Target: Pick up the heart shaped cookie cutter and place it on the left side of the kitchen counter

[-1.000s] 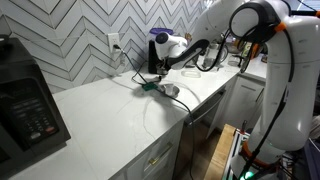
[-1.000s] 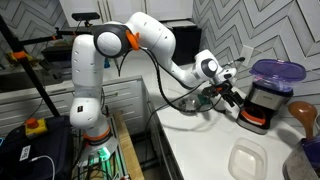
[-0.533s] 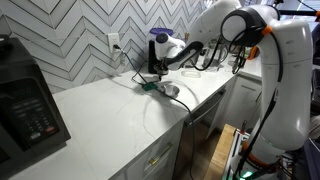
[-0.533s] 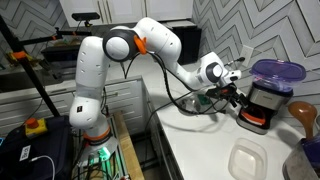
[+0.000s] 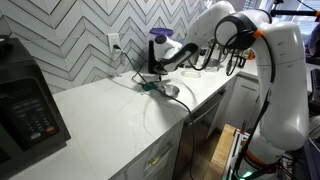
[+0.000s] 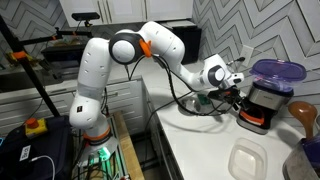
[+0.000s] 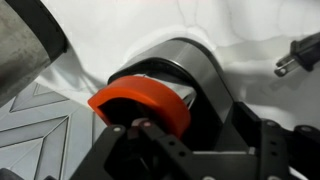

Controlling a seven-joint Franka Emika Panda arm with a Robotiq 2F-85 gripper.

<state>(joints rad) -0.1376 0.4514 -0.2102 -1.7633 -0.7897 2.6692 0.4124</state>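
**Spotter:** Where's the cutter, and how does it lie?

**Me:** On my wrist view the heart shaped cookie cutter (image 7: 140,106) sits low, just ahead of the gripper (image 7: 137,132) and on the base of a silver and black coffee maker. Its long axis runs left to right. I can only see one curved red-orange wall, so I can't tell where the heart's tip points.

**Spotter:** What's hidden?

**Me:** Its lower edge is behind my fingers. In the first exterior view I can't find it, but the second shows it at the coffee maker's base. A plug (image 7: 298,55) lies far right.

**Spotter:** And the gripper?

**Me:** It's right up at the cutter. It's not gripping yet.
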